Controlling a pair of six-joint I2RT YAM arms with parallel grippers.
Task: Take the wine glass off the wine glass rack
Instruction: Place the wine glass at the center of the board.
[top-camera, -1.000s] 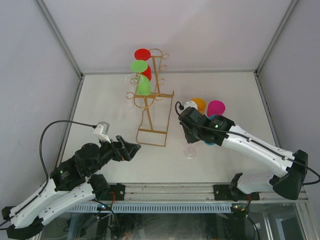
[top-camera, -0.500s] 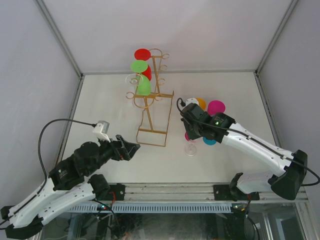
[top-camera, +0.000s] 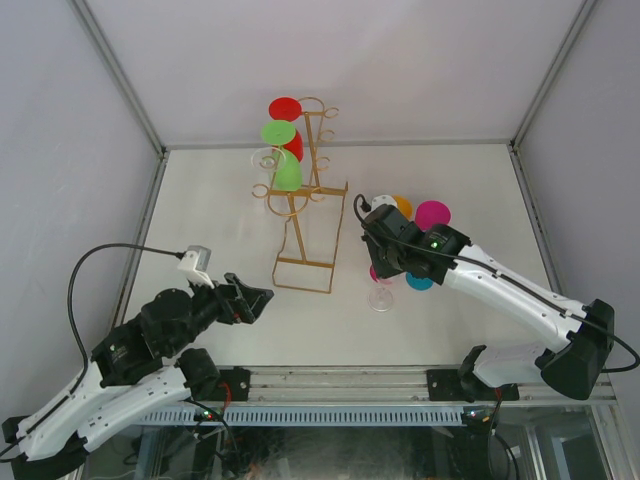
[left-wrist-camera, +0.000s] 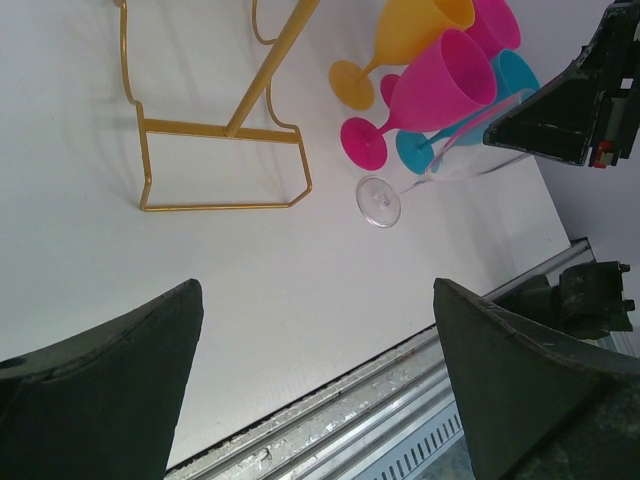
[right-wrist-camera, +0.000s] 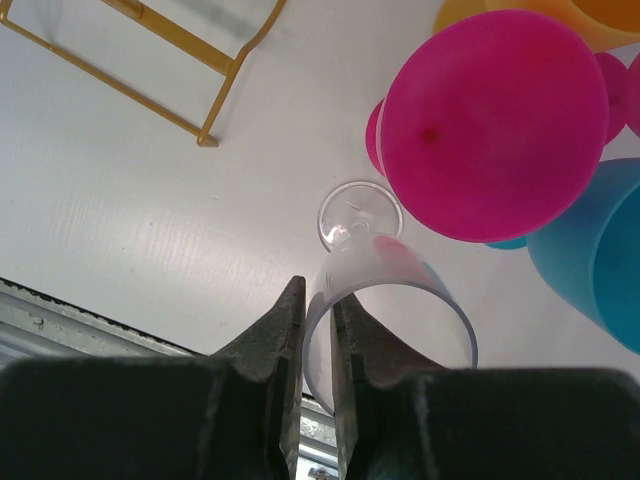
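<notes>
We've got the right fingers (right-wrist-camera: 288, 330) pinched together on the rim of the clear wine glass (right-wrist-camera: 392, 290), one inside the bowl, one outside. The glass is off the wine glass rack (left-wrist-camera: 220, 131) and over the bench (top-camera: 460, 180), leaning, with its round foot low near the rack's base loop and just beside the pink glass (right-wrist-camera: 490, 120). We can't tell if that foot touches down. An orange glass (left-wrist-camera: 415, 25) and a teal glass (right-wrist-camera: 590, 260) crowd in behind. Up on the rack hang a green glass (top-camera: 288, 172) and a red glass (top-camera: 285, 108). The left fingers (left-wrist-camera: 110, 390) are spread wide, holding nothing, well apart from the rack.
</notes>
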